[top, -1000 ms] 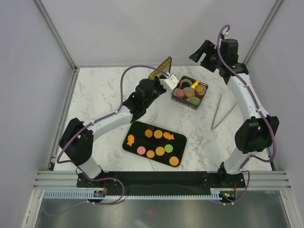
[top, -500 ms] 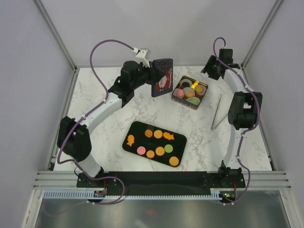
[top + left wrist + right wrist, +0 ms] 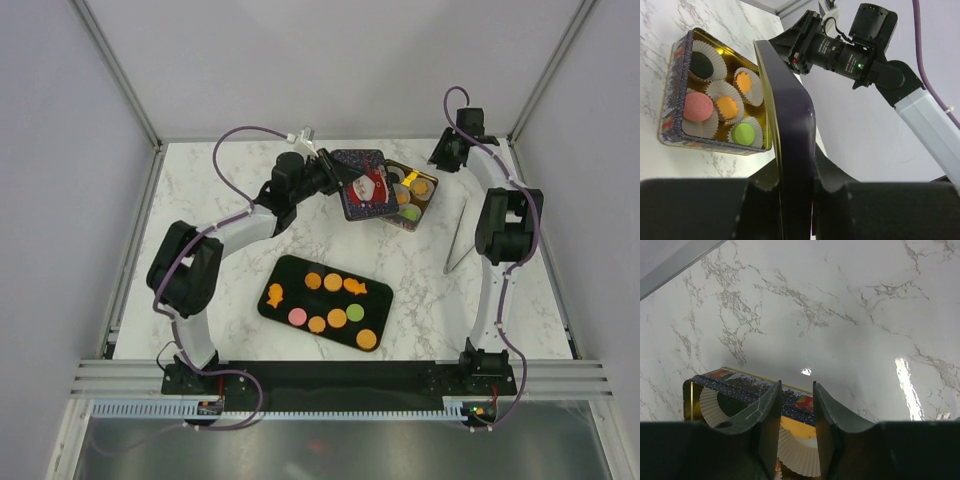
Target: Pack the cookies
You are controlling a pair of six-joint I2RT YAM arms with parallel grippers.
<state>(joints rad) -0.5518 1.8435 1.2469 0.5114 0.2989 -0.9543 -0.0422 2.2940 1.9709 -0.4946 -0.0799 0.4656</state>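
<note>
Cookies, small flat round and fish-shaped pieces in orange, pink and green [image 3: 337, 318], lie on a black oblong tray [image 3: 295, 268] in the middle of the marble desk [image 3: 430, 300]. Others, one of them dark, sit in white paper cups [image 3: 722, 90] inside the gold-lined rectangular tin [image 3: 670, 100] at the far side.

The left pincer [image 3: 795, 185] clamps a dark blue metal lid with a Santa picture [image 3: 362, 185], tilted over the tin's left half.

The right pincer [image 3: 796, 410] stands narrow by the tin's far right corner, clear of its wall.

Packing looks partly done: the tin seems filled and closing is at hand, yet the tray's cookies are unpacked.
</note>
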